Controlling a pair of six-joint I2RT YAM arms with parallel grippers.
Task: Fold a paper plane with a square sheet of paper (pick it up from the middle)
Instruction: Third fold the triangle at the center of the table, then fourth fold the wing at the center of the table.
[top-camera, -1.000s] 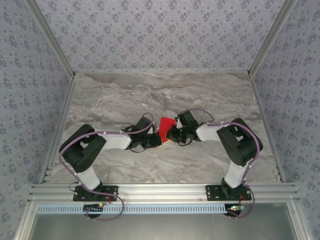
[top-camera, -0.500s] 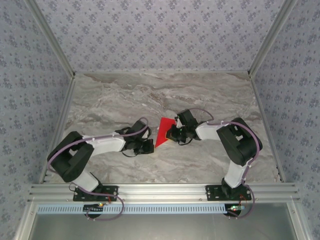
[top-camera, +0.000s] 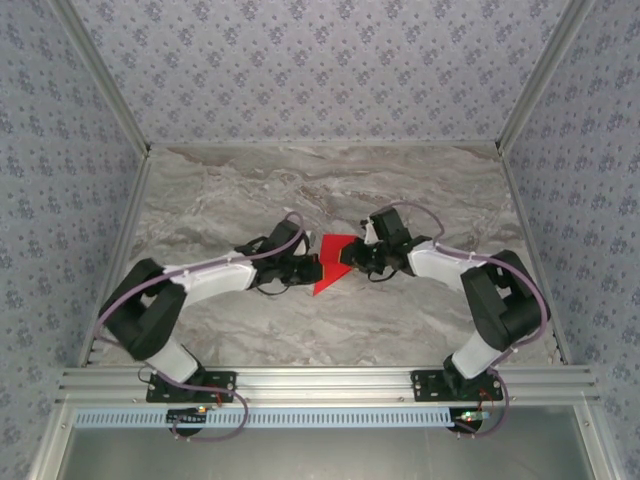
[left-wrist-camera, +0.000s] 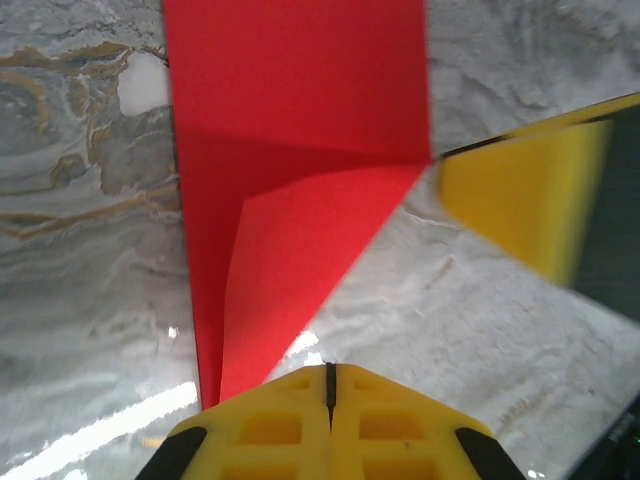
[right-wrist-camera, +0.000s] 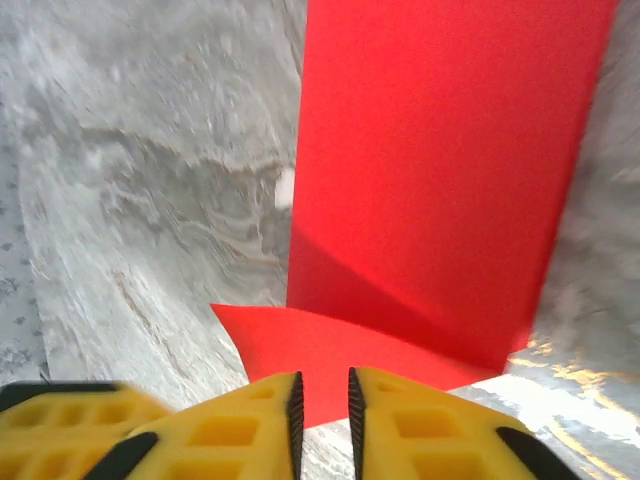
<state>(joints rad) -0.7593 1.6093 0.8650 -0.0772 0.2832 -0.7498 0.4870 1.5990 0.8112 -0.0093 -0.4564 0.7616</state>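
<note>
Grey-veined marble covers the table (top-camera: 300, 190), which is shut in on three sides by walls (top-camera: 320, 70) papered in a small blue flower print. Slanting aluminium posts stand at the side edges. An aluminium rail (top-camera: 330, 380) across the near edge carries both arm bases.

The red paper sheet (top-camera: 330, 274) sits near the middle of the table, between the two arms that reach in from either side. It is partly folded. The overhead view shows a broad top tapering to a point toward the near side. The left wrist camera shows a diagonal crease with a triangular flap laid over it.

The left gripper (left-wrist-camera: 329, 372) has its yellow fingers pressed together, with only a thin seam between them. The paper's narrow end runs in under its left-hand pad, and whether it is pinched there I cannot tell. The right gripper (right-wrist-camera: 322, 388) has its fingers a narrow slit apart, with red showing through the slit. It sits over the folded edge at the sheet's other side. One of its fingers (left-wrist-camera: 520, 200), blurred, meets the sheet's corner in the left wrist view.

Bare marble lies on every side of the paper, widest toward the far wall.
</note>
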